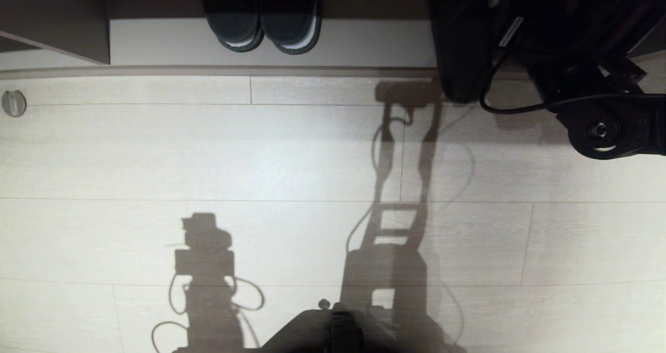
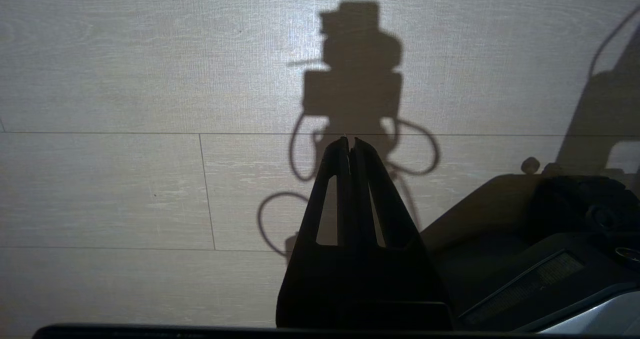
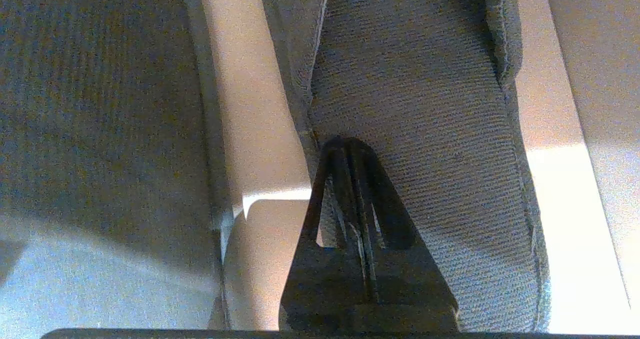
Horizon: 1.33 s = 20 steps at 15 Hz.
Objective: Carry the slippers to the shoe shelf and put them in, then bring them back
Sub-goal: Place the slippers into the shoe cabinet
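1. Shoe shelf point(image 1: 270, 43): its pale base plank runs along the far edge of the floor point(image 1: 208, 160) in the head view, with a dark upright panel at the left. A chunkier pair of black slides point(image 1: 263, 25) stands on the plank, heels outward.
2. Right gripper point(image 3: 347, 146): jaws pressed together on the edge of the slippers point(image 3: 425, 129), whose ribbed grey-blue surface fills the wrist view. In the head view the pair hangs as a dark slab at the shelf's front edge, to the right of the black slides, with the right arm point(image 1: 598, 113) beside it.
3. Left gripper point(image 2: 350, 144): jaws together, empty, parked low over bare floor.
4. Step in hand, as judged: delivering the slippers into the shelf; whether they already touch the plank cannot be told.
5. Next move, as judged: set the pair flat on the free plank to the right of the black slides, clear of them, before loosening the grip.
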{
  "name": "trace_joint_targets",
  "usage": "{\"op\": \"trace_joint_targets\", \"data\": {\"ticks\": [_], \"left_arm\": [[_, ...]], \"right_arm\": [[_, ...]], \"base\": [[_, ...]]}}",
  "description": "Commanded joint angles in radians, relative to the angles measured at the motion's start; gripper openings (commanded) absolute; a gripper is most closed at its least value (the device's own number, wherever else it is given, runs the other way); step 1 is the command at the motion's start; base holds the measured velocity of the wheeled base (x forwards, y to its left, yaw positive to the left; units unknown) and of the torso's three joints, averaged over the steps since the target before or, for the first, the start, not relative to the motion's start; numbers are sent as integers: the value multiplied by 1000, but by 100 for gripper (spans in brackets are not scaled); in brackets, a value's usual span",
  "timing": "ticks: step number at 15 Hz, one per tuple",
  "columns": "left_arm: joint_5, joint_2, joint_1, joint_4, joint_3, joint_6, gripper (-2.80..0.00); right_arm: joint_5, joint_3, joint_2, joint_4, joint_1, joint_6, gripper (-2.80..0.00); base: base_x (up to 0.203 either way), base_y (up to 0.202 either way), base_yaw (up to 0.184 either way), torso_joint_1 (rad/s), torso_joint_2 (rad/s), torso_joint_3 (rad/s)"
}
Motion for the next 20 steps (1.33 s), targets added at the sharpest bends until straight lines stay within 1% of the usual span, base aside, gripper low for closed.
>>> {"op": "trace_joint_targets", "data": {"ticks": [1, 2, 7, 12, 15, 17, 20], "left_arm": [[0, -1, 0, -1, 0, 0, -280], [0, -1, 0, -1, 0, 0, -280], [0, 1, 0, -1, 2, 0, -280], [0, 1, 2, -1, 0, 0, -280], [0, 1, 2, -1, 0, 0, -280], [0, 1, 0, -1, 2, 0, -280], [0, 1, 2, -1, 0, 1, -280]], "right_arm": [[3, 71, -42, -12, 18, 1, -280], [12, 99, -63, -18, 31, 2, -280], [28, 119, -75, -26, 68, 4, -280], [34, 121, -82, -25, 75, 2, -280], [36, 149, -121, -24, 74, 1, -280], [53, 186, -154, -18, 75, -1, -280], [78, 292, -228, -25, 76, -1, -280]], "base": [[0, 0, 0, 0, 0, 0], [0, 0, 0, 0, 0, 0], [0, 0, 0, 0, 0, 0], [0, 0, 0, 0, 0, 0], [0, 0, 0, 0, 0, 0], [0, 0, 0, 0, 0, 0], [0, 0, 0, 0, 0, 0]]}}
